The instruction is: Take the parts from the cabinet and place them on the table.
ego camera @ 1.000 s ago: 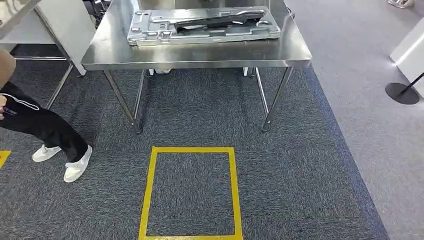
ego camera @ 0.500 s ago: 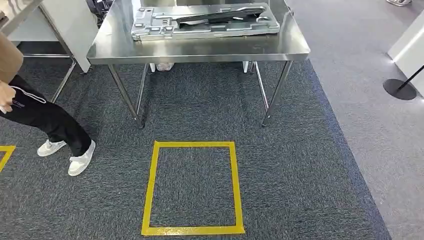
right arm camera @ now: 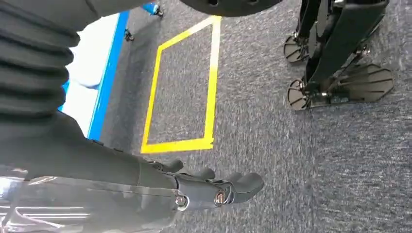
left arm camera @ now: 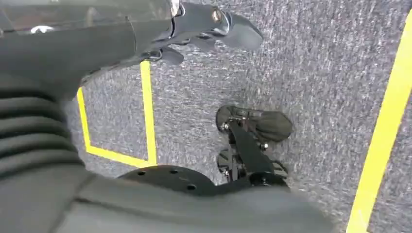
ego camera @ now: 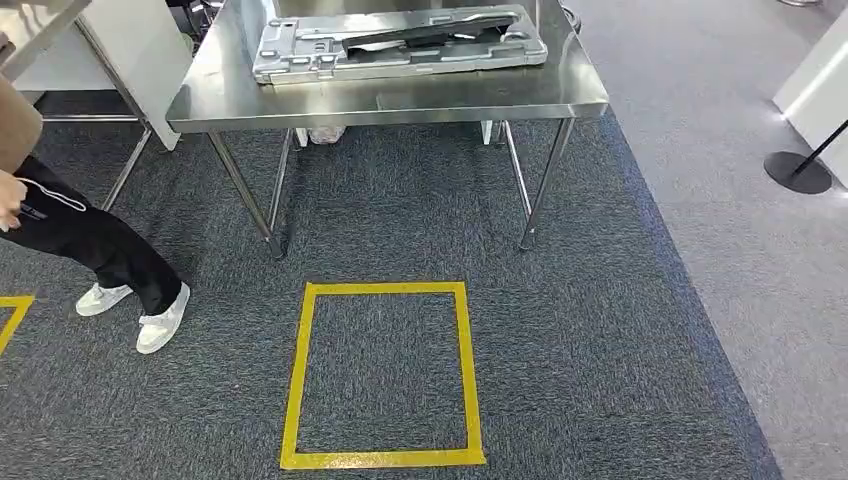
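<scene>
A silver stamped metal panel [ego camera: 400, 45] with a dark part lying on top rests on the steel table [ego camera: 400, 102] ahead of me in the head view. My left hand [left arm camera: 194, 29] hangs over the grey carpet, fingers stretched out and holding nothing. My right hand [right arm camera: 214, 189] also hangs above the carpet, its fingers straight and empty. Both hands are far from the table and the panel.
A yellow taped square [ego camera: 382, 375] marks the carpet before the table. A person [ego camera: 90, 240] in dark trousers and white shoes stands at the left. A white cabinet [ego camera: 135, 45] is at the back left, a stanchion base [ego camera: 797, 172] at the right.
The whole head picture has shifted a little, so the camera moved: the table and yellow square sit slightly higher. The person's feet have stayed in place on the floor.
</scene>
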`<control>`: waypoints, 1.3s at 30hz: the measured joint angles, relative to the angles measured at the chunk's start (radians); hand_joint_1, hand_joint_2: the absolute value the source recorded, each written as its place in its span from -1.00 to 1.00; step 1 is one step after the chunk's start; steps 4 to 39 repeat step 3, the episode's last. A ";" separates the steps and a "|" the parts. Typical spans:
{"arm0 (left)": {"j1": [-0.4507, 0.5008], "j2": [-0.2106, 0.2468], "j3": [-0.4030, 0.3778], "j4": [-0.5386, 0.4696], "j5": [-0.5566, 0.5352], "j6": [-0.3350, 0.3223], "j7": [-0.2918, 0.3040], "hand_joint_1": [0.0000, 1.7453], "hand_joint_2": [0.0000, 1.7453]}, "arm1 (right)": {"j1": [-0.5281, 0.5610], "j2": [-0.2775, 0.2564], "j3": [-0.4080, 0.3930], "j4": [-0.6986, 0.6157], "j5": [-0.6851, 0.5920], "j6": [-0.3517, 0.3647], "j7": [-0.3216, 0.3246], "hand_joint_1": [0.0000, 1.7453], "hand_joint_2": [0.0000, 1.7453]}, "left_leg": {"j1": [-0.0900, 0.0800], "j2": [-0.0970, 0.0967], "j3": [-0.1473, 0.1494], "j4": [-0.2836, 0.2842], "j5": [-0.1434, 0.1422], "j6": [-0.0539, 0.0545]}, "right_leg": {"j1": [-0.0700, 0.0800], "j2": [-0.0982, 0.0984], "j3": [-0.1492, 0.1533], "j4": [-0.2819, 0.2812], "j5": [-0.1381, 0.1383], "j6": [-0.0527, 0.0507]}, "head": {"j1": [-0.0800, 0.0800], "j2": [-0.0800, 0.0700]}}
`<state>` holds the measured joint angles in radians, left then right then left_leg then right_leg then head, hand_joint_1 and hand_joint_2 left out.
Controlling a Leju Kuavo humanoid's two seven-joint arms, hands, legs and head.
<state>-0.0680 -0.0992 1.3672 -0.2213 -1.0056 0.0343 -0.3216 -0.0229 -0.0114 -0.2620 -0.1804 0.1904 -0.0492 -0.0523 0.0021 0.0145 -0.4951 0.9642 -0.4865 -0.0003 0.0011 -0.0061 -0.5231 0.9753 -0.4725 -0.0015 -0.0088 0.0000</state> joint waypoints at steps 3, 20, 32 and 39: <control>0.000 0.000 0.000 0.000 0.000 -0.001 0.002 -1.00 1.00 | 0.000 0.000 -0.002 0.000 -0.002 -0.003 0.001 -1.00 1.00 | 0.000 0.000 -0.001 0.000 0.000 -0.001 | 0.000 0.000 0.000 0.000 0.000 0.000 | 0.000 0.000; 0.000 0.000 0.000 0.000 0.000 -0.001 0.002 -1.00 1.00 | 0.000 0.000 -0.002 0.000 -0.002 -0.003 0.001 -1.00 1.00 | 0.000 0.000 -0.001 0.000 0.000 -0.001 | 0.000 0.000 0.000 0.000 0.000 0.000 | 0.000 0.000; 0.000 0.000 0.000 0.000 0.000 -0.001 0.002 -1.00 1.00 | 0.000 0.000 -0.002 0.000 -0.002 -0.003 0.001 -1.00 1.00 | 0.000 0.000 -0.001 0.000 0.000 -0.001 | 0.000 0.000 0.000 0.000 0.000 0.000 | 0.000 0.000; 0.000 0.000 0.000 0.000 0.000 -0.001 0.002 -1.00 1.00 | 0.000 0.000 -0.002 0.000 -0.002 -0.003 0.001 -1.00 1.00 | 0.000 0.000 -0.001 0.000 0.000 -0.001 | 0.000 0.000 0.000 0.000 0.000 0.000 | 0.000 0.000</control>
